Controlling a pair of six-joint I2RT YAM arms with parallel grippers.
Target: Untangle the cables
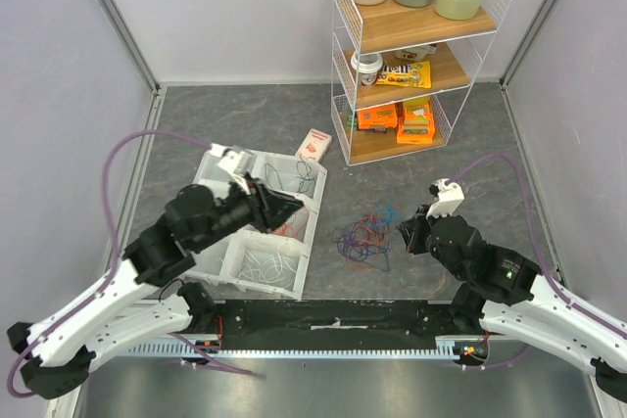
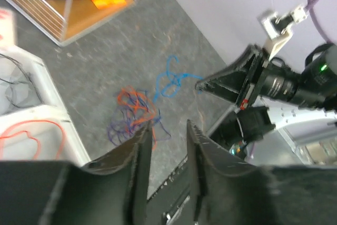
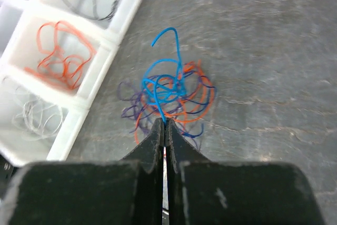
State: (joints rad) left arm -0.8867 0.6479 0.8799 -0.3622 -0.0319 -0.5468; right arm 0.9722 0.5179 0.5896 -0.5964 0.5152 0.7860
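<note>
The right pincer (image 3: 164, 126) is clenched on one end of the blue cable (image 3: 167, 80). Its loops lie over the orange and purple tangle (image 3: 184, 106) on the table (image 3: 263, 51), just beside the white sorting tray (image 3: 113, 51). The left pincer (image 2: 169, 130) hangs released over that tray. The blue strand is best drawn up slowly; should the knot rise too, the left pincer could pin the rest.

Mixing bright blue, orange-red and dark purple in the cables (image 3: 168, 96), contrasting with mottled grey table (image 3: 263, 51) and white tray (image 3: 73, 122).
</note>
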